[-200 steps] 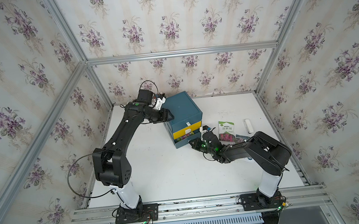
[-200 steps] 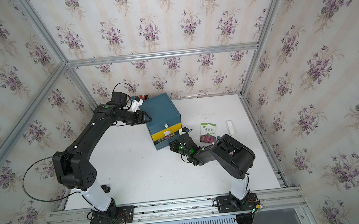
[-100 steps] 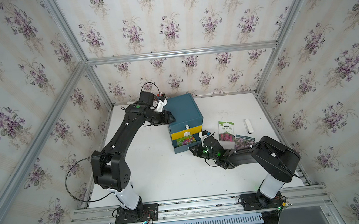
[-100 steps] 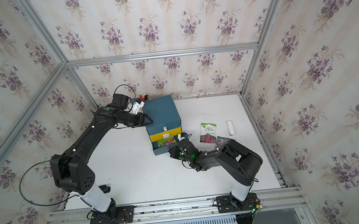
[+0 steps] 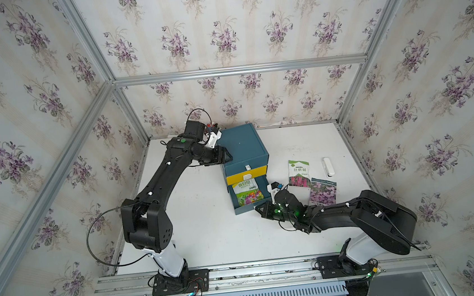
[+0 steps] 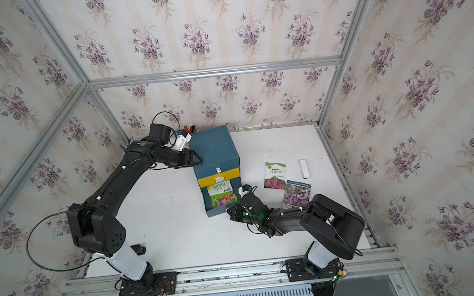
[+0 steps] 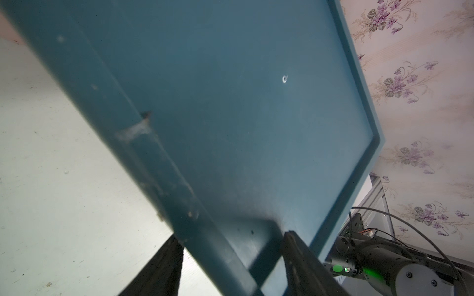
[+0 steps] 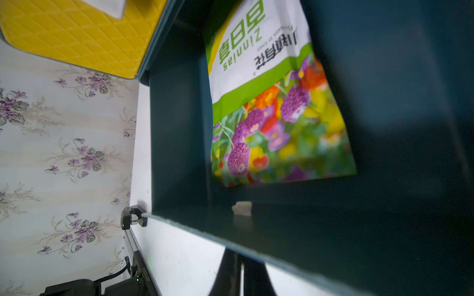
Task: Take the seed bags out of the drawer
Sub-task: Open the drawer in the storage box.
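Observation:
A teal cabinet (image 5: 241, 145) (image 6: 215, 147) stands on the white table with its lower drawer (image 5: 247, 209) (image 6: 218, 212) pulled out. One seed bag (image 5: 247, 193) (image 6: 221, 195) (image 8: 269, 115), white-topped with green lettering and coloured flowers, lies in the drawer. Two seed bags lie on the table to the right: a green-topped one (image 5: 299, 172) (image 6: 274, 174) and a purple one (image 5: 323, 191) (image 6: 297, 193). My left gripper (image 5: 226, 155) (image 7: 230, 235) is open astride the cabinet's top left edge. My right gripper (image 5: 260, 209) (image 8: 242, 266) is shut and empty, low at the drawer's front right corner.
The yellow upper drawer (image 5: 247, 174) (image 8: 77, 38) is closed. A small white stick-shaped object (image 5: 328, 166) (image 6: 304, 168) lies near the right wall. Papered walls and aluminium rails close in the table on three sides.
The lower drawer has come further out, and the bag inside it now shows. My right gripper has moved toward the table's front, to the drawer's front corner. The left gripper has stayed at the cabinet's edge.

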`<state>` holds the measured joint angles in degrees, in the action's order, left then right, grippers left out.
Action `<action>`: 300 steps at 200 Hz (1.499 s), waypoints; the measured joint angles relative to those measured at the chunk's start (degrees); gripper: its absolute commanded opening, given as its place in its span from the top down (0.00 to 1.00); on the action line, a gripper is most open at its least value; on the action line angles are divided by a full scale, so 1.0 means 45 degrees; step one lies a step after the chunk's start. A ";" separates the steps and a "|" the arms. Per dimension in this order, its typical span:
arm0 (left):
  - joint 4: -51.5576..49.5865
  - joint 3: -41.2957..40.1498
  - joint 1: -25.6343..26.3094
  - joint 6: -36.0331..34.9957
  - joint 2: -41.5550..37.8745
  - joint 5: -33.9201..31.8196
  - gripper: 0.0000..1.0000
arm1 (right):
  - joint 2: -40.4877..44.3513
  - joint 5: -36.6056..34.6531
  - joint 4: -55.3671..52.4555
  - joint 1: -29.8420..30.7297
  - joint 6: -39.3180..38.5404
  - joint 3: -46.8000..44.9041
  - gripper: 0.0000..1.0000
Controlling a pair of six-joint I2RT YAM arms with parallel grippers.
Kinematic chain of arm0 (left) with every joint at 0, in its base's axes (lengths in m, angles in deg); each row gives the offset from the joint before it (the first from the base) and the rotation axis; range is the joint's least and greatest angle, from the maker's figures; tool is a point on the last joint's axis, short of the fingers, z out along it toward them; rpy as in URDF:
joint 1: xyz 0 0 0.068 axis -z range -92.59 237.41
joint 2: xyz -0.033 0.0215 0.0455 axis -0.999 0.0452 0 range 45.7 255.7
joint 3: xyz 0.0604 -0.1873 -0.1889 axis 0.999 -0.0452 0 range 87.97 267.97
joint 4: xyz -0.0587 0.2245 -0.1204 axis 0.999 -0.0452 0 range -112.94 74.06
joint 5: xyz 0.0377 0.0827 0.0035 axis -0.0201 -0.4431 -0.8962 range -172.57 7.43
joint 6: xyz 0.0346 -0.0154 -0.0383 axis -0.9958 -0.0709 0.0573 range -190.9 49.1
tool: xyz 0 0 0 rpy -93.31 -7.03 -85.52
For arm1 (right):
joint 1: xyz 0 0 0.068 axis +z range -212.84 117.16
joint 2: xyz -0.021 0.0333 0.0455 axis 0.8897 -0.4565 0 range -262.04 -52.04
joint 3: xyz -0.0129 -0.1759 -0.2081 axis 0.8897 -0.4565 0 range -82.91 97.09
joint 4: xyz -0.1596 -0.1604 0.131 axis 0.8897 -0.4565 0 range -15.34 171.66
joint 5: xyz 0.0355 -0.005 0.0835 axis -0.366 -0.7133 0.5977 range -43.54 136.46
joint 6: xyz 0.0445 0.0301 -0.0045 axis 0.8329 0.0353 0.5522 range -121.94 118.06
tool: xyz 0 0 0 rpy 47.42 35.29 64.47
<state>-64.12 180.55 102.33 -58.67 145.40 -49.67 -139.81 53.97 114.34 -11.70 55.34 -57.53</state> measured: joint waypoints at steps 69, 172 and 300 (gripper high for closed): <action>0.0034 -0.0058 0.0083 0.0034 0.0005 -0.0092 0.36 | 0.1365 -0.0092 -0.1583 0.0554 -0.0005 -0.0379 1.00; 0.0306 -0.0345 0.0112 0.0039 -0.0141 -0.0136 0.36 | 0.2215 0.0078 -0.2569 0.1467 0.0058 -0.0758 1.00; 0.0427 -0.0442 0.0141 0.0039 -0.0185 -0.0136 0.36 | 0.3604 -0.0593 -0.4595 0.1719 0.0384 -0.0408 0.44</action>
<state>-62.20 178.56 102.96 -58.49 144.57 -50.28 -123.59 51.31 93.67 -3.96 57.07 -59.36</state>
